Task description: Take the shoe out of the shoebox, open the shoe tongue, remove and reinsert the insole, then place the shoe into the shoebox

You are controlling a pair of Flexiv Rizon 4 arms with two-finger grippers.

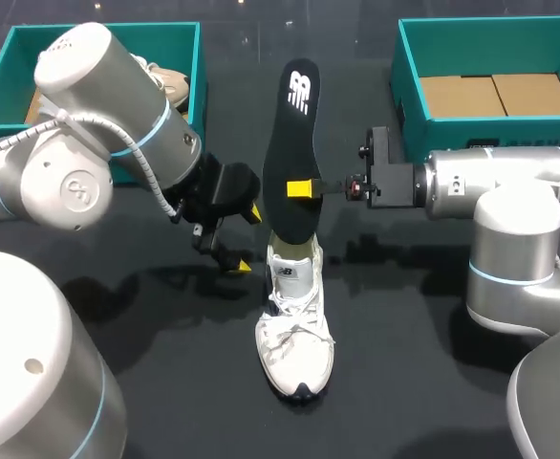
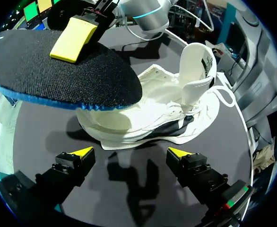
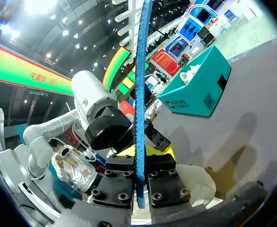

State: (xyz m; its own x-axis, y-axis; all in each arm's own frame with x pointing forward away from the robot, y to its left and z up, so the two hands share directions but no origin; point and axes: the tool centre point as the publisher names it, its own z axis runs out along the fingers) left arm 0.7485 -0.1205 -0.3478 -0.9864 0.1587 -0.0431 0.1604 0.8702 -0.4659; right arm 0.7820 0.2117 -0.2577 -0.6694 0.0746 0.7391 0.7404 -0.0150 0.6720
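Note:
A white shoe (image 1: 295,325) lies on the black table, toe toward the front edge, its tongue pulled up. The black insole (image 1: 299,134) stands above the shoe's heel opening, with my right gripper (image 1: 302,188) shut on its lower part. In the right wrist view the insole (image 3: 139,94) shows edge-on between the fingers of the right gripper (image 3: 140,189), with the shoe (image 3: 195,182) below. My left gripper (image 1: 245,239) hangs open just left of the shoe's heel. In its wrist view the left gripper (image 2: 130,152) is empty, the shoe (image 2: 162,109) lies ahead of it, and the insole (image 2: 58,71) hovers above.
A teal shoebox (image 1: 199,76) at the back left holds another light-coloured shoe (image 1: 165,84). A second teal box (image 1: 404,67) at the back right has brown cardboard (image 1: 495,96) inside. Both arms flank the shoe closely.

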